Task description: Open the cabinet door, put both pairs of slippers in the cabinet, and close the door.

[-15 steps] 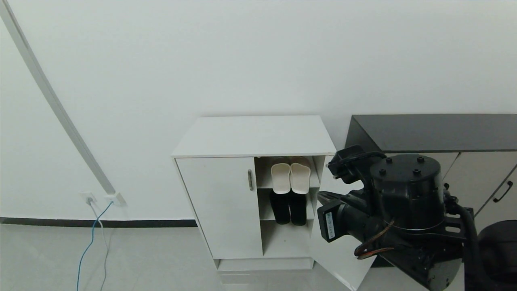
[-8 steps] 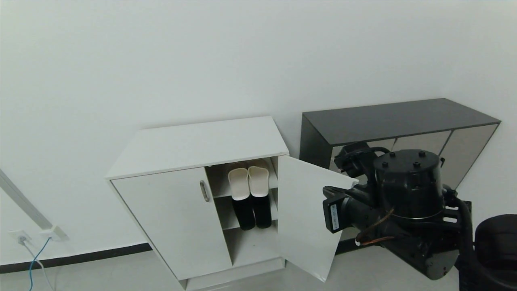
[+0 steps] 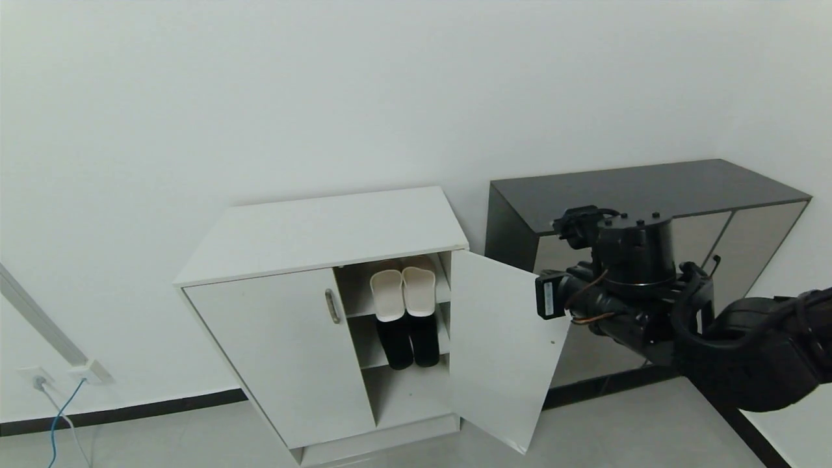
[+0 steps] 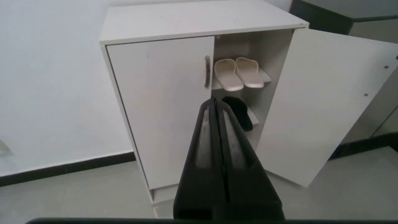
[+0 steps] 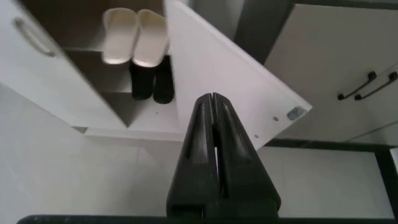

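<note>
With the white slippers (image 3: 404, 294) shelved above the black slippers (image 3: 409, 341) in the cabinet (image 3: 325, 229) and both your left pincer (image 4: 214, 102) and right pincer (image 5: 214, 99) closed and empty, watch the half-open door (image 3: 500, 338): a glancing push could slip off, or overhanging slippers could block it.

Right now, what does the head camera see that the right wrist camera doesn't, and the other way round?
Head view alone: the cabinet top and a wall socket with a blue cable. Right wrist view alone: the right pincer, shut. Both: white slippers on the upper shelf, black slippers on the one below, the open door, and the dark sideboard beside it.
</note>
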